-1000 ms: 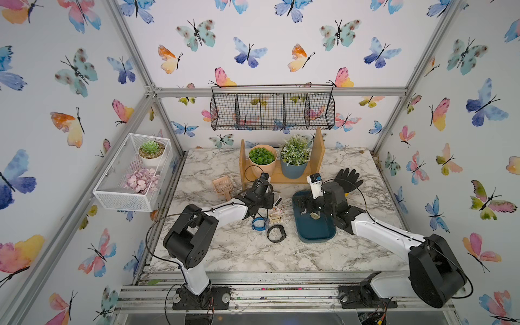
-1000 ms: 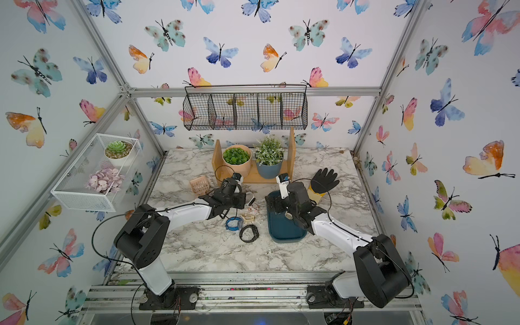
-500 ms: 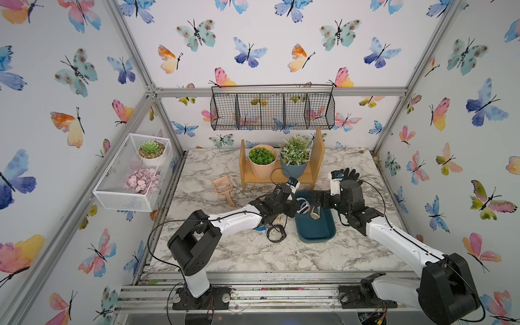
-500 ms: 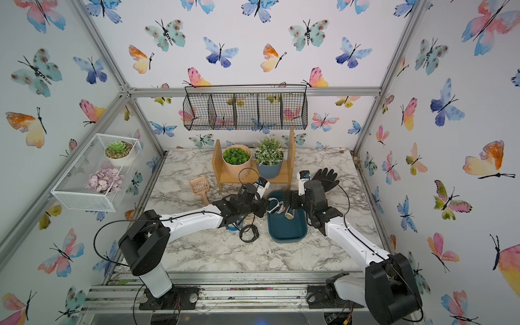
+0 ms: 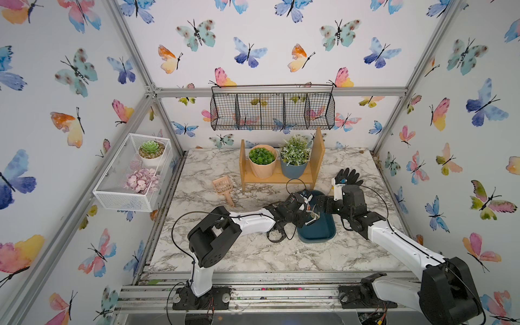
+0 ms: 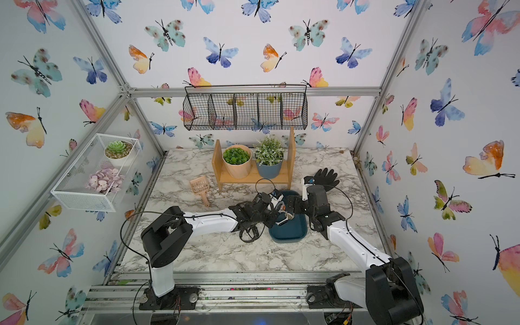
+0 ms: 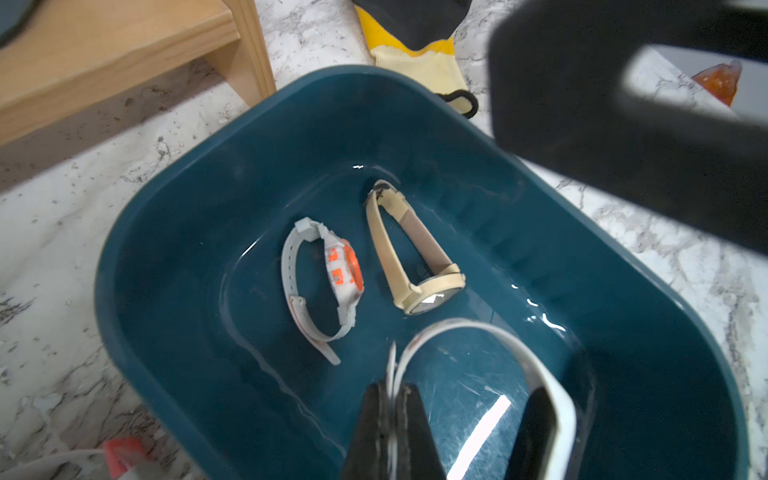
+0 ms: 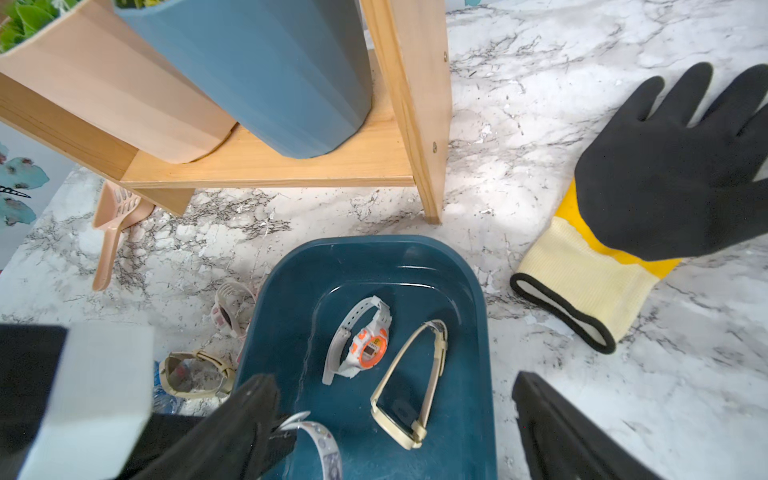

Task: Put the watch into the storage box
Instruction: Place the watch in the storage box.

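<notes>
Left gripper (image 7: 392, 395) clenched on strap of white watch (image 7: 561, 415). Watch hangs over storage box (image 7: 174, 232), above bare end of box floor, not yet set down. Orange-faced watch (image 7: 340, 270) and beige watch (image 7: 415, 257) lie inside box, mid-floor. Right gripper (image 8: 392, 378) spread wide, empty, hovering over box. Best move: lower a little, let go over bare floor clear of both watches, keep right gripper off box rim. Spare watches (image 8: 195, 374) wait on tabletop just beside box.

No lettering can be read; the orange-faced watch (image 8: 368, 347) shows display marks (too small to make out).
</notes>
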Controlling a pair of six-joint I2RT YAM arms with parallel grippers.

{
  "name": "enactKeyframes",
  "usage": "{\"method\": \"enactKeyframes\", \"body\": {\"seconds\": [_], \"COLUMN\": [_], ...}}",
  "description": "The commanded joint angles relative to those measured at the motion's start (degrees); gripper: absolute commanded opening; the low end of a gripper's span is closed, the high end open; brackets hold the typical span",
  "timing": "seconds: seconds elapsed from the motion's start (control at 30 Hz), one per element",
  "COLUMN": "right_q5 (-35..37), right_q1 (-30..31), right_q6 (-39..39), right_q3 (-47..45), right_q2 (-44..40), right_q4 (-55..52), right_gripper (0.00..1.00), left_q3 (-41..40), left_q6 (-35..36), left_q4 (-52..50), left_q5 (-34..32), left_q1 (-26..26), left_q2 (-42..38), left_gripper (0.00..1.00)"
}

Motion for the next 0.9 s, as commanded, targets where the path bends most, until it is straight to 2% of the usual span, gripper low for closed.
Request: {"method": "enactKeyframes", "body": {"seconds": [0.0, 0.2, 0.5, 0.63, 0.7, 0.87], "right_q5": [-1.41, -2.09, -2.11, -2.48, -2.81, -3.54], "right_q1": [0.08, 0.08, 0.08, 0.16, 0.33, 3.23], "right_q6": [-0.51, -0.6, -1.63, -1.95, -2.37, -5.75], "right_q3": [-0.66, -2.04, -2.33, -2.08, -2.16, -1.27], "right_q2": [-0.68, -0.41, -0.46, -0.41, -0.74, -1.27], "right_q4": [0.09, 1.69, 2.57, 2.76, 3.16, 3.94], "right_gripper": [0.95, 0.93, 0.93, 0.91, 0.91, 0.91], "left_q3": [1.7, 2.67, 2.46, 3.07, 2.86, 0.72], "left_q6": [1.02, 0.94, 0.25, 0.42, 0.62, -0.21], "left_q4": [-1.38, -2.04, -1.64, -2.14, -2.15, -1.44], "left_q5": [-1.31, -1.73, -3.64, -4.35, -5.74, -12.05], "left_q1": [-0.28, -0.45, -0.48, -0.53, -0.52, -0.07], "left_q2": [1.71, 3.39, 3.34, 2.96, 2.0, -2.57], "left_gripper": [0.03, 0.16, 0.25, 0.33, 0.38, 0.39]}}
